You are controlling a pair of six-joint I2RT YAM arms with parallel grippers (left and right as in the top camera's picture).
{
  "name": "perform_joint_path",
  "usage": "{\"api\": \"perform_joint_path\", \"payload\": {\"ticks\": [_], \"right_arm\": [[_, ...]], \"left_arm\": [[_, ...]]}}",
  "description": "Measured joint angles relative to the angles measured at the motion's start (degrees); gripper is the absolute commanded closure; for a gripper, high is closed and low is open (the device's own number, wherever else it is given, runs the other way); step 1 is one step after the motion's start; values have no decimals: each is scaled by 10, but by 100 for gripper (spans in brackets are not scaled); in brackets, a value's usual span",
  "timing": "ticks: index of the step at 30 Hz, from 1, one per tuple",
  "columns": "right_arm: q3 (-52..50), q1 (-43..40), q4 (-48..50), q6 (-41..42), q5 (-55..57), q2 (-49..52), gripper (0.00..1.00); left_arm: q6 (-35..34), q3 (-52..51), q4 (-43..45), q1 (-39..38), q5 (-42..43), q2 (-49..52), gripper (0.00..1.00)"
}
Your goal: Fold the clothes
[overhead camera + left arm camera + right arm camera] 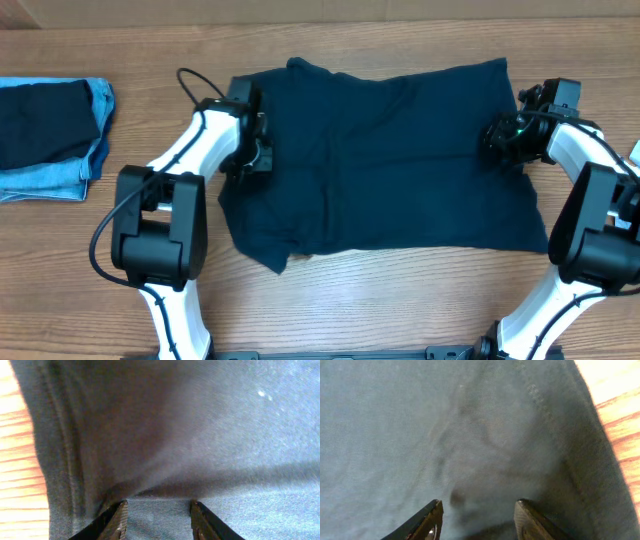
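Navy shirt: spread open, worktop centre toward far edge, unfolded.
Denim pile: folded, stacked at left edge.
Left gripper: over shirt's left hem, jaws parted, nothing pinched.
Right gripper: over right hem, likewise parted.
Shirt fold seemingly not yet begun.

My left gripper sits at the navy shirt's left edge, jaws parted, fingertips down on the cloth. My right gripper sits at its right edge, jaws also apart. Both arms are bent at the elbow.
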Motion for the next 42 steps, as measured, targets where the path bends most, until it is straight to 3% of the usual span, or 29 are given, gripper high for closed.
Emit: {"api": "perform_joint_path", "payload": {"ticks": [13, 22, 27, 34, 38, 42], "right_arm": [[9, -22, 16, 2, 64, 5, 48], [92, -51, -90, -12, 31, 5, 37], [149, -50, -142, -15, -17, -40, 35], [168, -28, -124, 0, -87, -70, 38], [168, 15, -90, 9, -97, -34, 44], [168, 62, -63, 17, -90, 9, 55]], "left_arm": [[0, 0, -17, 26, -17, 0, 58], [1, 55, -57, 35, 14, 9, 60], [22, 157, -100, 31, 36, 3, 41], [48, 195, 38, 0, 40, -14, 45], [45, 197, 110, -10, 49, 2, 51], [38, 198, 126, -12, 63, 45, 56]]}}
